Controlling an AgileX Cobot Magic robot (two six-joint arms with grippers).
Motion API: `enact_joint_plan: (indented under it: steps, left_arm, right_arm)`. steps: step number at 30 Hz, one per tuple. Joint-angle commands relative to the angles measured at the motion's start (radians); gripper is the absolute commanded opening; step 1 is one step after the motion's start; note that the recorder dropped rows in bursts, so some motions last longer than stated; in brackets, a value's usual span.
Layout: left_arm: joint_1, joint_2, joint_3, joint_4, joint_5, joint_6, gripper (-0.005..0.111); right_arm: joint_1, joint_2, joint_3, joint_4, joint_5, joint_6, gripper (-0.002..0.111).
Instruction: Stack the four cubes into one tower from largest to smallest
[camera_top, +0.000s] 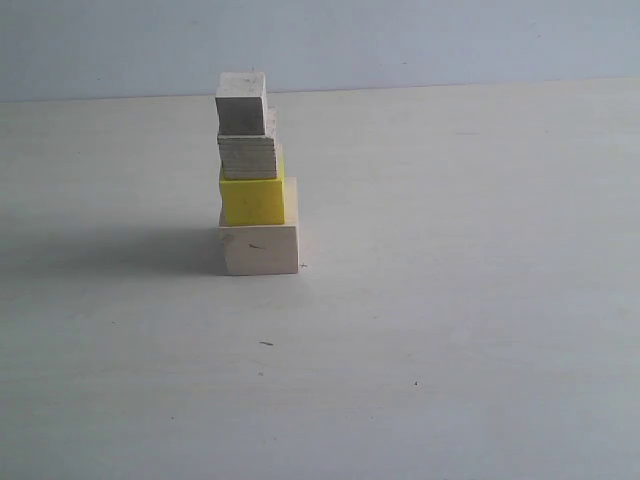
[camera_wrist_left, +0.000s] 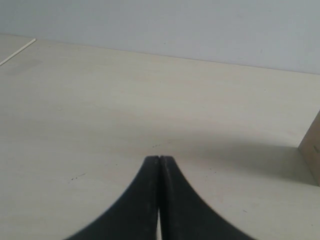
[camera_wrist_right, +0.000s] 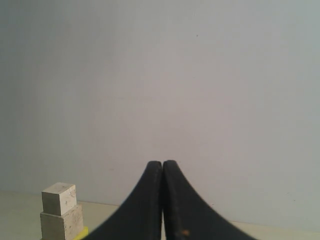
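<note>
A four-cube tower stands on the table in the exterior view. The large pale wooden cube (camera_top: 260, 249) is at the bottom, the yellow cube (camera_top: 252, 200) on it, then the layered-plywood cube (camera_top: 248, 156), and the smallest pale cube (camera_top: 241, 102) on top. Neither gripper shows in the exterior view. My left gripper (camera_wrist_left: 159, 159) is shut and empty, low over the table, with the large cube's edge (camera_wrist_left: 312, 147) off to one side. My right gripper (camera_wrist_right: 162, 163) is shut and empty, raised; the smallest cube (camera_wrist_right: 59, 198) and plywood cube (camera_wrist_right: 61, 225) show beside it.
The pale table (camera_top: 450, 300) spreads around the tower, with a plain light wall (camera_top: 450, 40) behind it. The tower casts a shadow (camera_top: 110, 250) to the left. A table edge (camera_wrist_left: 17, 52) shows in the left wrist view.
</note>
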Motion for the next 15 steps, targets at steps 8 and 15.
enact_joint_plan:
  steps: [8,15]
  left_arm:
    - [-0.006,-0.006,0.004,0.001,-0.005,-0.003,0.0]
    - [-0.006,-0.006,0.004,0.001,-0.005,-0.003,0.0]
  right_arm:
    - [-0.002,0.003,0.004,0.001,-0.005,0.014,0.0]
    - [-0.002,0.003,0.011,0.257,0.022,-0.172,0.0]
